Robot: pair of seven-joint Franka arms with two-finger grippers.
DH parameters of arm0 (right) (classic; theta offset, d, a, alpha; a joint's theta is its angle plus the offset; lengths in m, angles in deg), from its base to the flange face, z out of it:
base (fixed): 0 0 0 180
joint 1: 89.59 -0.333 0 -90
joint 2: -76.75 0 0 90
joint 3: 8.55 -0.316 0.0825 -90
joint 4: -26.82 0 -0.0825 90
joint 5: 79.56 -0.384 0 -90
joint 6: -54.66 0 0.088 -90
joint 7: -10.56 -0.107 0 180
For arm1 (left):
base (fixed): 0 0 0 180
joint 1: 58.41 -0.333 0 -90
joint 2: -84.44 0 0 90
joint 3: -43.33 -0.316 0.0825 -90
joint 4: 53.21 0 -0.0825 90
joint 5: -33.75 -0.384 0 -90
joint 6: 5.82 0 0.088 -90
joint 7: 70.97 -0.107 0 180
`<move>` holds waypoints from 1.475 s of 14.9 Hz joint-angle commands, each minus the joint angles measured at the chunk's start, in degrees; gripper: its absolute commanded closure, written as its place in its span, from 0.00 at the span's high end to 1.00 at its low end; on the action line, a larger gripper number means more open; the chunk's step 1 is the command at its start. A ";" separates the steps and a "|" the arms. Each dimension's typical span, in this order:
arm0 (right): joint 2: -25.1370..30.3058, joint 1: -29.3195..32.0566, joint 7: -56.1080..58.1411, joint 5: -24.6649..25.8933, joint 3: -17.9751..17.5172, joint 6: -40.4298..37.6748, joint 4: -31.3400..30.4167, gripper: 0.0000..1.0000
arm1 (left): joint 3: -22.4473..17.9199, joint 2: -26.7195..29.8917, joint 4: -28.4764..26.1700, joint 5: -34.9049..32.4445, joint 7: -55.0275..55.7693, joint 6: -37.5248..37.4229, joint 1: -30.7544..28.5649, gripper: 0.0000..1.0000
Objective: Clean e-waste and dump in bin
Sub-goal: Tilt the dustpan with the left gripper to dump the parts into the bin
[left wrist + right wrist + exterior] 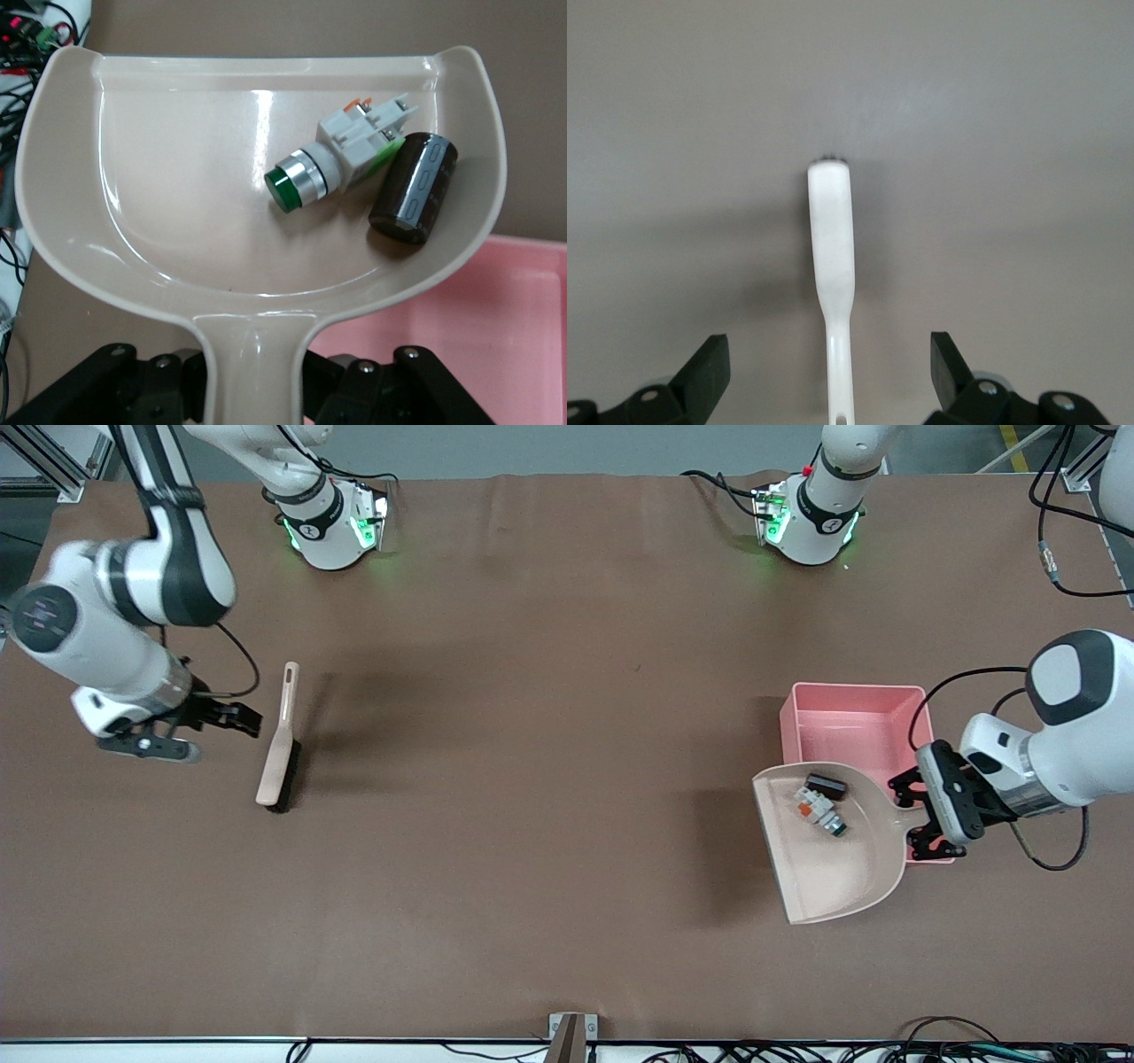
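Over at the right arm's end of the worktop, the right gripper hangs just beside the brush, fingers spread wide with nothing between them. The brush lies flat on the worktop, black bristles at the end nearer the front camera, handle pointing toward the robots' bases; the right wrist view looks straight down its pale handle.

Middle of the worktop: bare brown surface.

Now the left arm's end. The dustpan is up in the air, its handle pinched in the fingers of the left gripper. It is over the corner of the bin that lies nearest the front camera, and the bin sits on the worktop with pink walls standing tall. Both pieces of e-waste ride in the pan: the white block with its orange patch and green-capped metal end, and the black cylinder touching it, resting against the pan's raised wall.
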 commanded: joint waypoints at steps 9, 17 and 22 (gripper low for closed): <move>0.22 0.37 2.24 -0.50 0.03 -29.18 33.03 1.00 | -15.66 7.46 0.18 9.01 -25.65 -7.49 0.83 0.01; 0.13 0.46 9.00 -0.59 0.11 -29.55 32.85 1.00 | -22.26 9.84 0.53 4.45 -28.48 -11.90 3.81 0.00; 0.13 0.46 9.00 -0.59 0.11 -29.63 32.85 1.00 | -24.02 11.15 1.33 -2.06 -26.11 -12.42 7.94 0.00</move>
